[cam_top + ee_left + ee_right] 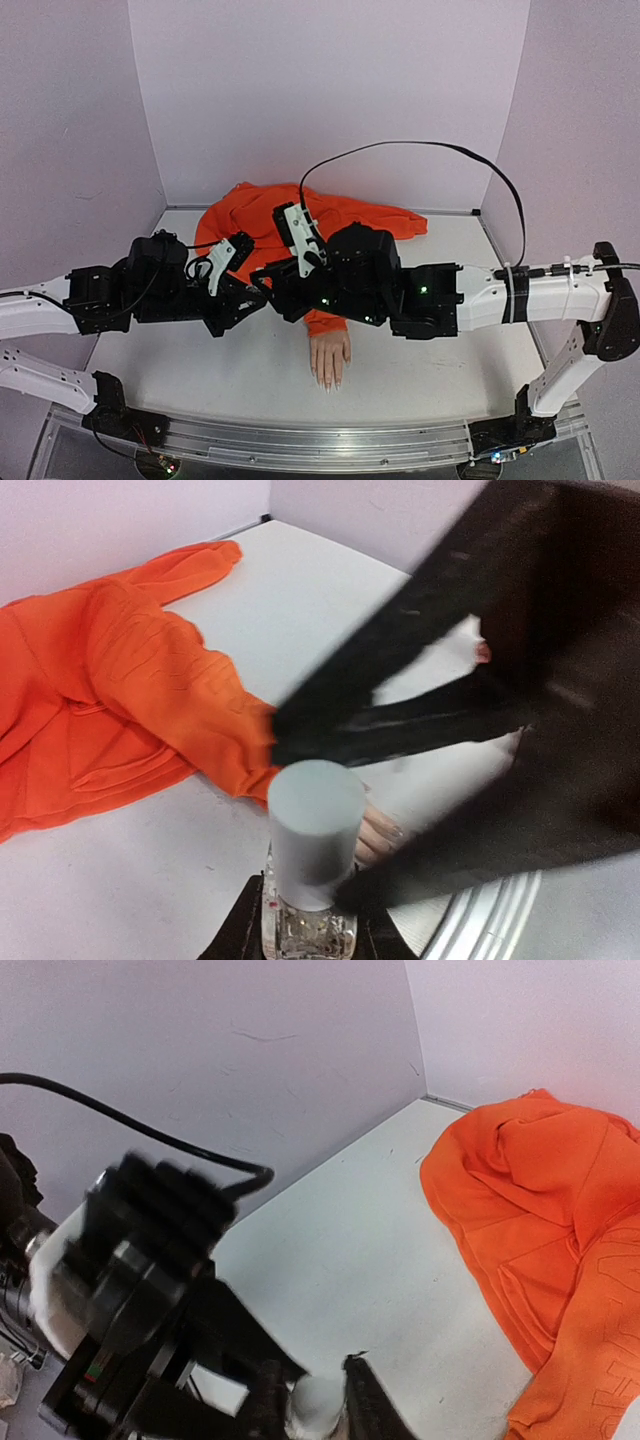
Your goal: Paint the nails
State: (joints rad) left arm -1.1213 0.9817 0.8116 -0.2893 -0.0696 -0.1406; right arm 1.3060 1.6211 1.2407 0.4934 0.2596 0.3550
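Right now my left fingers (238, 938) are clamped on the bottle (305, 930) at the bottom of the left wrist frame, and my right fingers (372, 1406) are open around its cap (315, 825). The nails (328, 382) lie lower centre of the top view. If I twist crookedly, the bottle could slip and spill.

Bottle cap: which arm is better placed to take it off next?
Right, I'd say. The right gripper has its fingers either side of the white cap, though contact is unclear through the blur. The left gripper is shut on the bottle, so it serves as the holder.
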